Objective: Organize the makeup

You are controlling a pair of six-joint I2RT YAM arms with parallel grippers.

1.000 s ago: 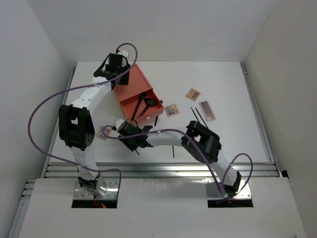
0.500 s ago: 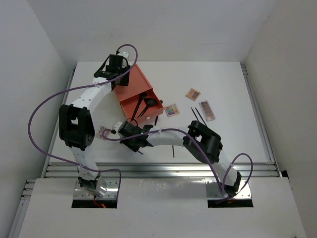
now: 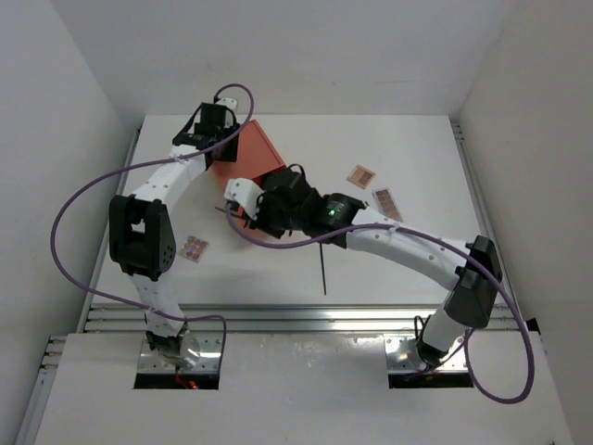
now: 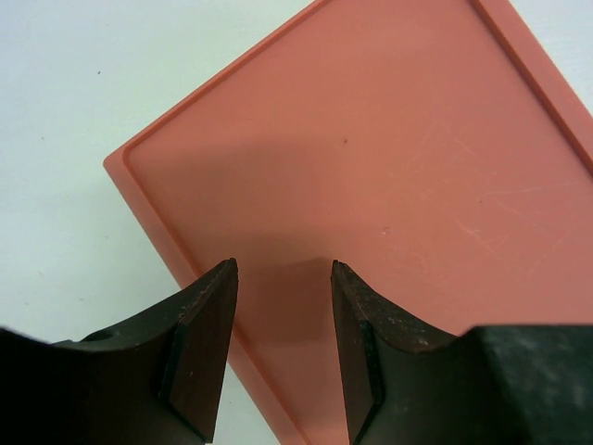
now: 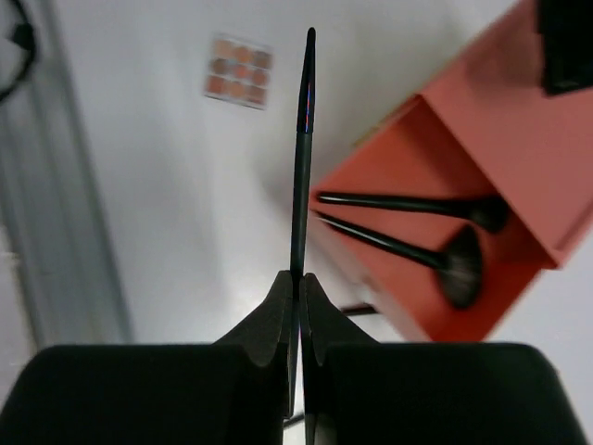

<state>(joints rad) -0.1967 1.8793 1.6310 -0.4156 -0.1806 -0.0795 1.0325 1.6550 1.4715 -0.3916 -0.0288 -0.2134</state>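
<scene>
My right gripper [image 3: 243,206] is shut on a thin black pencil [image 5: 301,167] and holds it above the table, just left of the open drawer [image 5: 435,232] of the orange-red box [image 3: 255,153]. In the drawer lie two black brushes, a slim one [image 5: 398,201] and one with a flared head [image 5: 459,269]. My left gripper [image 4: 283,278] is open, its fingers [image 4: 208,334] just above the near-left edge of the box lid [image 4: 371,158]. A pink-brown palette [image 3: 194,247] lies on the table and also shows in the right wrist view [image 5: 241,71].
Two more palettes [image 3: 361,175] [image 3: 387,204] lie right of the box. One black stick [image 3: 324,269] lies near the front of the white table [image 3: 417,148]. My right arm [image 3: 408,246] stretches across the middle and hides most of the drawer from above.
My right gripper has risen from the table front-left of the box and swung back to the drawer's left side with the pencil. The left gripper has stayed at the box.
</scene>
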